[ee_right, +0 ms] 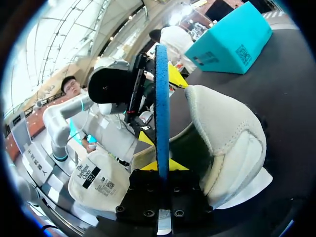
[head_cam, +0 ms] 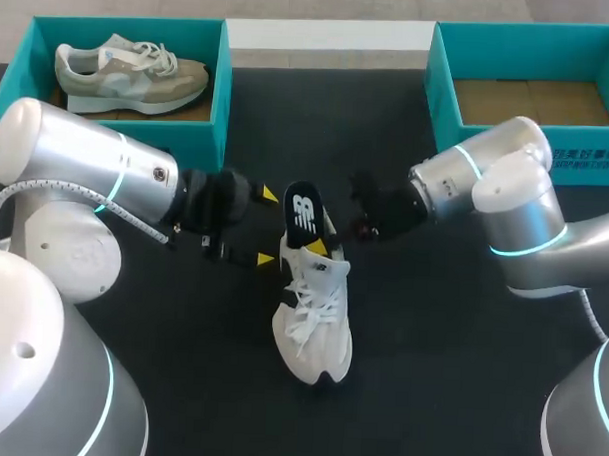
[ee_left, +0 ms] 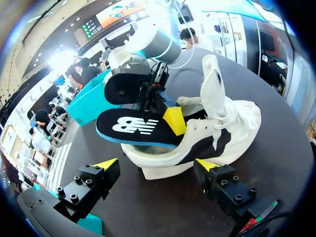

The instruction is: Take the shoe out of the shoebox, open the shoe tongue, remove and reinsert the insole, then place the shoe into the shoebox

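1. Shoe (head_cam: 316,323) stands on its sole near the middle of the black table (head_cam: 430,372), toe toward the robot and heel away from it.
2. Its heel end lies just ahead of the left gripper (head_cam: 268,227). In the left wrist view the heel of the shoe (ee_left: 232,123) sits ahead of the gap between the two yellow tips of that gripper (ee_left: 157,165), and neither tip touches it.
3. The left gripper's fingers stand wide apart and hold nothing.
4. The right gripper (head_cam: 324,247) reaches in from the other side to the shoe's opening. In its own wrist view the insole (ee_right: 162,108) runs edge-on straight out between the fingers of the right gripper (ee_right: 162,165), which are closed on it from both sides.
5. The insole (head_cam: 303,213) has one end down in the shoe's mouth. The rest sticks up and out over the heel, level with the left gripper's yellow tips.
6. The shoe is white with a black panel along its side, and its white laces lie loose. In the left wrist view the padded tongue stands upright.
7. The insole (ee_left: 133,127) is black on top with a white mark, and its edge is blue.
8. At the far left of the table a teal shoebox (head_cam: 222,75) holds a grey-beige shoe (head_cam: 130,72). At the far right a second teal shoebox (head_cam: 440,83) shows its brown bottom.
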Robot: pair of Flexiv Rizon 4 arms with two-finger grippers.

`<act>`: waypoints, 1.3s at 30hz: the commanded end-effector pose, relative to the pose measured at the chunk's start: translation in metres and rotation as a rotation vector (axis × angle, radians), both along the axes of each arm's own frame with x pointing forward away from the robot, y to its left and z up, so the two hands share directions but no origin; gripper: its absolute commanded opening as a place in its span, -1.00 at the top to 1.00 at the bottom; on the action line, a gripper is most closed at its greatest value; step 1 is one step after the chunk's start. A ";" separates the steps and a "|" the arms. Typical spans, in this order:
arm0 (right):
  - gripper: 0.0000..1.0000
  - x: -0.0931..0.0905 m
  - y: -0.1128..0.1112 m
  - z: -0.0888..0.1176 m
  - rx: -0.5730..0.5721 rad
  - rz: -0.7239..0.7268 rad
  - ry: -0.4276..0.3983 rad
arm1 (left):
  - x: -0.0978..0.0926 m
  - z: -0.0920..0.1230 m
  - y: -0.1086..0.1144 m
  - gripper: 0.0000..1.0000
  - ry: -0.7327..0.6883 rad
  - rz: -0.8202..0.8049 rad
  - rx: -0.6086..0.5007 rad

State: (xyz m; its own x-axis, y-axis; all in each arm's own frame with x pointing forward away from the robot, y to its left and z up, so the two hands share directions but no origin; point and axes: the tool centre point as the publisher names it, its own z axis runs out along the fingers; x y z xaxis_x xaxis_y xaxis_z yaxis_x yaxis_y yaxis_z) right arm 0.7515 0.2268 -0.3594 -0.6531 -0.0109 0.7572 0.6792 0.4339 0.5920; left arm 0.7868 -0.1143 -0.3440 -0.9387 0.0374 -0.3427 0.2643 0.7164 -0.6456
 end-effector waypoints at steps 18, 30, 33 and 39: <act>0.58 0.039 0.000 0.027 -0.046 0.047 -0.107 | 0.000 0.000 0.000 -1.00 0.000 0.000 0.003; 1.00 0.007 -0.001 0.006 -0.109 0.088 0.043 | 0.000 0.000 0.000 -1.00 0.000 0.000 0.003; 1.00 -0.003 -0.001 0.003 -0.117 0.082 0.067 | 0.000 0.000 0.000 -1.00 0.000 0.000 0.003; 0.98 -0.007 -0.001 0.004 -0.127 0.058 0.062 | 0.000 0.000 0.000 -1.00 0.000 0.000 0.003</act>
State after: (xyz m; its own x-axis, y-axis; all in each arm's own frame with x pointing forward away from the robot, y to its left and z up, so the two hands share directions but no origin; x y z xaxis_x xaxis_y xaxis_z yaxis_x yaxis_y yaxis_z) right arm 0.7540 0.2263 -0.3567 -0.5978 0.0329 0.8010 0.6801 0.5497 0.4850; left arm 0.7867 -0.1143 -0.3440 -0.9387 0.0374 -0.3427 0.2643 0.7165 -0.6456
